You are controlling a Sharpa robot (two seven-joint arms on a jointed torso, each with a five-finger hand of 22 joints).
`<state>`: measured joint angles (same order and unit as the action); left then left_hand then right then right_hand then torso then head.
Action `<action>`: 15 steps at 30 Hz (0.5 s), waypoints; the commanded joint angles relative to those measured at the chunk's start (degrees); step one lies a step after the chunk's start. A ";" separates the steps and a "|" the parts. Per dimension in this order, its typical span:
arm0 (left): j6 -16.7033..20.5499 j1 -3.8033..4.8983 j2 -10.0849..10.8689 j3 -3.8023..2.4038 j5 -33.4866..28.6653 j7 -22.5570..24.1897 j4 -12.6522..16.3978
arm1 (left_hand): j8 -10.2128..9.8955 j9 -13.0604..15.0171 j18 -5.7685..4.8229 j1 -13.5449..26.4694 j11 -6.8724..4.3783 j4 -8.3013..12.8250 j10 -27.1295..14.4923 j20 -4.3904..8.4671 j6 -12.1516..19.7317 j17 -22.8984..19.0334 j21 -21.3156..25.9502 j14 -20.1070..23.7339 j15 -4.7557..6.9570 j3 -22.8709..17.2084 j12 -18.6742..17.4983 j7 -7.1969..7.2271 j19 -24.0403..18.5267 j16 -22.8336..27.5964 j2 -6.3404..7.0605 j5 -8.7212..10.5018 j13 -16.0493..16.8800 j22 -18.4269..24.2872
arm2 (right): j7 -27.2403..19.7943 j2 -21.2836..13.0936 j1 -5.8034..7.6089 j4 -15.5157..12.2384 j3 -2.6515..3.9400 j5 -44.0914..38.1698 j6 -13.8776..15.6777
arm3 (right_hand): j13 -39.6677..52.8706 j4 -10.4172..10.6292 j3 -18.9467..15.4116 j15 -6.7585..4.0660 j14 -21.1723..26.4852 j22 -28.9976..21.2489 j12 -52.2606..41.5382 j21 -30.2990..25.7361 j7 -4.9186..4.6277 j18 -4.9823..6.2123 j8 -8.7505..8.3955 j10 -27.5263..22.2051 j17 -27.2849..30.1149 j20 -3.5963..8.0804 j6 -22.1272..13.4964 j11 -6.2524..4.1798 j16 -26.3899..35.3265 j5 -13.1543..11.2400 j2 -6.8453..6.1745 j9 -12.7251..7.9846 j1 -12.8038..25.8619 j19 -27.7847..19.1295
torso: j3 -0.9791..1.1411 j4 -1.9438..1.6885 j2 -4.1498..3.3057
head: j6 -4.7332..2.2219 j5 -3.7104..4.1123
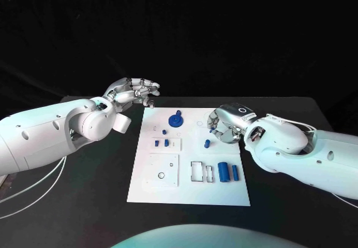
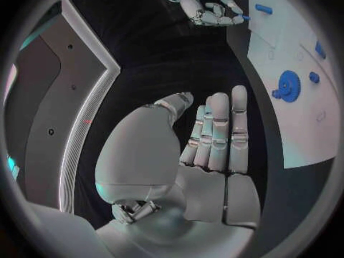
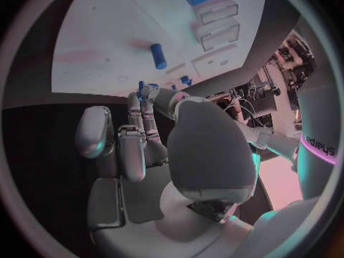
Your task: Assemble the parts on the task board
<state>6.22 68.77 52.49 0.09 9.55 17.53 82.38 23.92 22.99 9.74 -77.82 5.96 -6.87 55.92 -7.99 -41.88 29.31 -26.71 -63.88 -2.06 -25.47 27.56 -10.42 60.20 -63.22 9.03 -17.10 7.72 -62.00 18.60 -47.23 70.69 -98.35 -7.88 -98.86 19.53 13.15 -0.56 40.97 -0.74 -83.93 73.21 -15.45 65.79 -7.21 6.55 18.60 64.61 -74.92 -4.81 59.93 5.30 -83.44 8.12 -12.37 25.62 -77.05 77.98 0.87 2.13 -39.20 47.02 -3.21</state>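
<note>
Left robot hand (image 1: 134,92) hovers released above the desk (image 1: 97,206), upper left of the white board (image 1: 190,194). Right robot hand (image 1: 222,126) pinches a small blue part (image 3: 141,88) at the board's right edge. Blue gear (image 1: 175,121) lies upper centre.

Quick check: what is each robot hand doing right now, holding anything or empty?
Left robot hand: open, fingers extended, holding nothing, off the task board.
Right robot hand: fingers curled at the board's edge; it holds a small blue part.

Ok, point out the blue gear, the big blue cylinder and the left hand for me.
blue gear (image 1: 175,121), head view, middle of its disc.
big blue cylinder (image 1: 223,171), head view, middle of its length.
left hand (image 1: 135,91), head view, on the curled fingers beyond the board's corner.
</note>
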 commanded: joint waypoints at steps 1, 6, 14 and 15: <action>-1.02 0.06 -0.32 0.02 0.12 0.70 0.00 | 0.27 -0.09 0.53 0.26 0.38 0.02 -0.21 -0.05 0.51 -0.07 0.25 0.51 -0.07 -0.30 -0.22 -0.04 0.26 0.34 0.16 -0.35 -0.08 0.09 | 0.16 0.82 0.04 -1.69 0.04 0.52 0.39 | 0.10 -0.17 -0.12 -0.37 -3.12 0.05 0.09 0.38 0.17 -0.90 0.14 2.18 -1.80 -0.03 0.34 -2.03 -0.19 0.26 -0.05 0.06 0.65 0.56 | 0.02 -0.19 -0.09 | -0.02 -0.71; -1.03 0.05 -0.59 0.08 0.11 0.66 -0.15 | 0.27 -0.09 0.53 0.26 0.38 0.02 -0.21 -0.05 0.51 -0.07 0.25 0.51 -0.07 -0.30 -0.22 -0.04 0.26 0.34 0.16 -0.35 -0.08 0.09 | -0.34 3.05 -0.13 -3.51 0.05 0.66 -0.13 | 0.09 -0.19 -0.06 -0.37 -3.09 -0.06 0.25 0.20 0.16 -0.86 0.06 2.10 -1.65 -0.03 0.24 -2.01 -0.12 0.38 -0.05 0.08 0.71 0.47 | -0.03 -0.13 -0.15 | 0.42 -2.14; -1.15 0.06 -1.15 0.11 0.08 0.58 -0.27 | 0.34 -0.09 0.53 0.26 0.38 0.06 -0.22 -0.06 0.54 -0.09 0.29 0.53 -0.07 -0.36 -0.22 -0.05 0.26 0.35 0.15 -0.50 -0.10 0.09 | -1.26 7.03 -1.56 -4.44 -0.01 1.25 -1.28 | 0.08 -0.21 -0.03 -0.37 -3.07 -0.20 0.34 -0.03 0.15 -0.81 0.01 2.06 -1.56 -0.03 0.17 -1.99 -0.07 0.47 -0.05 0.09 0.75 0.36 | -0.09 -0.14 -0.21 | 1.54 -4.88; -1.16 0.06 -1.21 0.11 0.08 0.57 -0.28 | 0.34 -0.09 0.53 0.26 0.38 0.06 -0.22 -0.06 0.54 -0.09 0.29 0.53 -0.07 -0.36 -0.22 -0.05 0.26 0.35 0.15 -0.50 -0.10 0.09 | -1.38 7.51 -1.89 -4.26 -0.03 1.28 -1.38 | 0.08 -0.21 -0.03 -0.37 -3.07 -0.20 0.34 -0.03 0.15 -0.81 0.01 2.06 -1.56 -0.03 0.17 -1.99 -0.07 0.47 -0.05 0.09 0.75 0.36 | -0.10 -0.14 -0.22 | 1.62 -5.12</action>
<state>6.06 68.76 51.47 0.23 9.57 17.53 82.03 23.92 22.99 9.74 -77.82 6.17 -6.87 55.70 -7.99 -41.88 29.32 -26.57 -63.88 -2.06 -25.47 27.50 -10.43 60.20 -63.22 9.03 -17.50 7.69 -62.01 18.15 -40.10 69.14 -102.78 -7.89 -97.73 19.39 13.20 -0.55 40.96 -0.74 -83.93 73.10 -15.13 65.78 -7.21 6.58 18.60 64.92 -74.91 -4.82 59.93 4.98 -83.44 8.22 -12.62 25.67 -76.81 77.97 0.82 2.01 -39.38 48.38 -7.65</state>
